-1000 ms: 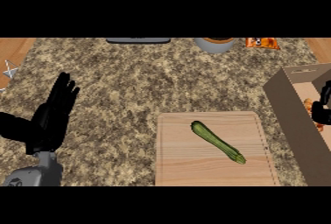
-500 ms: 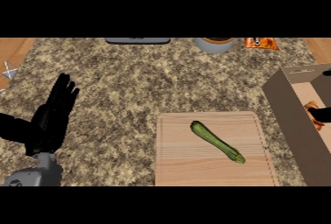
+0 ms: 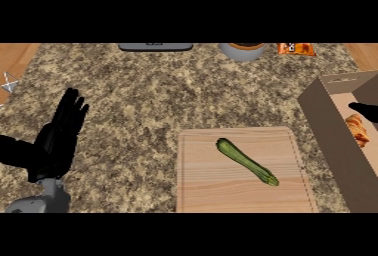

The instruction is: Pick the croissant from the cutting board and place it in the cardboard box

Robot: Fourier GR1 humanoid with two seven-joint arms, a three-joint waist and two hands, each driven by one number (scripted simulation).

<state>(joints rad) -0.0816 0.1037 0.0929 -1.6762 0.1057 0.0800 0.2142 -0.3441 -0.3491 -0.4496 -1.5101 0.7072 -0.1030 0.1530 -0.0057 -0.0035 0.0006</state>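
Black fingers of my left hand point(image 3: 60, 135) are spread straight, resting over the counter point(image 3: 162, 90). My right hand point(image 3: 365, 111) barely shows; its fingers I cannot tell. The croissant point(image 3: 358, 130) lies inside the cardboard box point(image 3: 325, 125); a zucchini point(image 3: 246, 161) lies on the cutting board point(image 3: 221, 192).

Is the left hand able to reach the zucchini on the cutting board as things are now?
Probably yes. The left hand rests open beside the cutting board, and only bare counter lies between it and the zucchini, which lies uncovered.
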